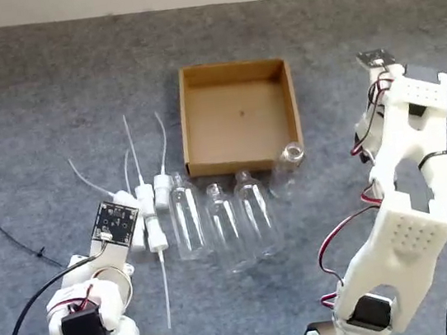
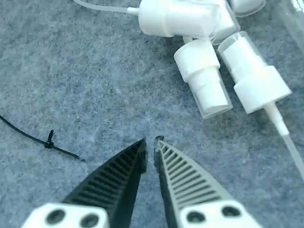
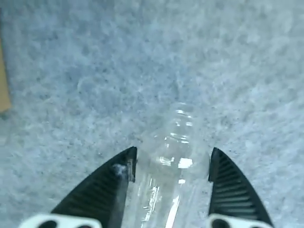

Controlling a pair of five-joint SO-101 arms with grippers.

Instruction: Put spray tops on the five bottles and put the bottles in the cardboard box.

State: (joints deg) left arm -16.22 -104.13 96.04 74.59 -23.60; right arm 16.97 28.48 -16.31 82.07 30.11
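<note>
The open cardboard box (image 1: pixel 195 121) sits at the middle back, with nothing in it. Three clear bottles (image 1: pixel 224 221) lie side by side without tops in front of it. A fourth bottle (image 1: pixel 288 168) stands by the box's front right corner. Several white spray tops (image 1: pixel 147 207) with long tubes lie to their left. My left gripper (image 2: pixel 151 141) is shut and holds nothing, just short of the spray tops (image 2: pixel 204 78). My right gripper (image 3: pixel 172 159) is open around a clear bottle (image 3: pixel 178 142) on the carpet right of the box. The right arm (image 1: pixel 408 150) hides it from above.
A black cable tie (image 1: pixel 22 243) lies on the grey carpet left of the left arm (image 1: pixel 115 223), and it is also close to the fingertips (image 2: pixel 142 145). Bare carpet surrounds the box on its left and far sides.
</note>
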